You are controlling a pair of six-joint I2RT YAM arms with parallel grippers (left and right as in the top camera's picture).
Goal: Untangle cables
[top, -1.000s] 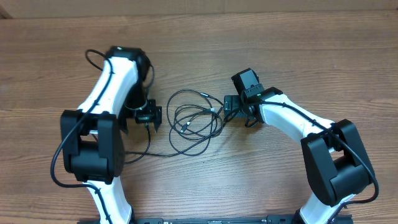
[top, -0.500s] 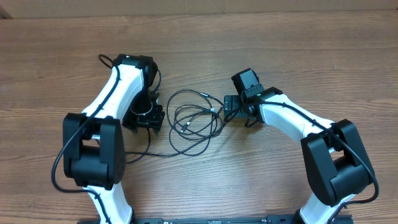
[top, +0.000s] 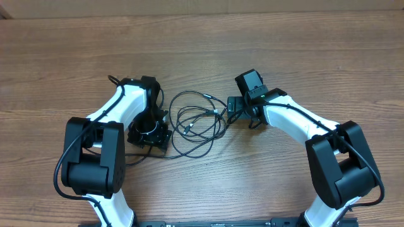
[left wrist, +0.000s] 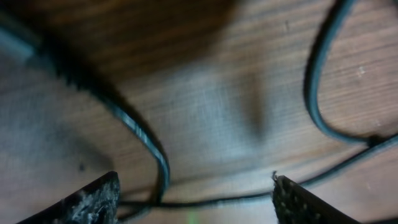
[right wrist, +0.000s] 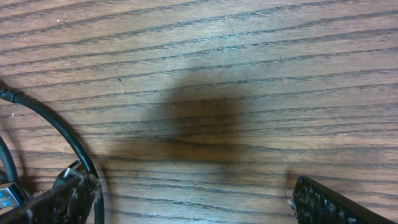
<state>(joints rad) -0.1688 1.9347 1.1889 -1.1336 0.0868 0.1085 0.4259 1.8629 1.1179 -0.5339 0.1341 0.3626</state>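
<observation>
**Left wrist view.** The left gripper (left wrist: 196, 200) hangs low over the wood, fingertips (left wrist: 93, 200) wide apart and holding nothing. A thin black strand (left wrist: 205, 199) lies on the surface between them. A second strand (left wrist: 155, 155) curves down to meet it near the left fingertip. The picture is blurred by closeness, so it cannot be told whether the two cross or merely touch.

**Right wrist view.** The right gripper (right wrist: 193, 202) is likewise spread wide and empty, over bare wood. One strand (right wrist: 68, 140) arcs past just beside its left fingertip, and a small blue-and-silver plug tip (right wrist: 5, 194) shows at the frame's edge.

**Overhead view.** The cables (top: 201, 115) lie as overlapping loops between the two grippers. The left gripper (top: 151, 135) stands at their lower left edge and the right gripper (top: 232, 110) at their right edge.

**Hazards, as judged.**
- Closing the left fingers here may catch both strands at once, and a pull would then tighten the tangle rather than free it.
- With nothing pinning the far side, a pull may drag the whole bundle across the wood.
- Fingertips this low may scrape the surface or pin a strand flat instead of lifting it.

**Surface and room.** The table (top: 315, 50) is brown wood with strong grain, and it has a slight sheen, giving the cords little grip. Beyond its far edge runs a pale tan strip (top: 189, 6), and what it belongs to cannot be told.
</observation>
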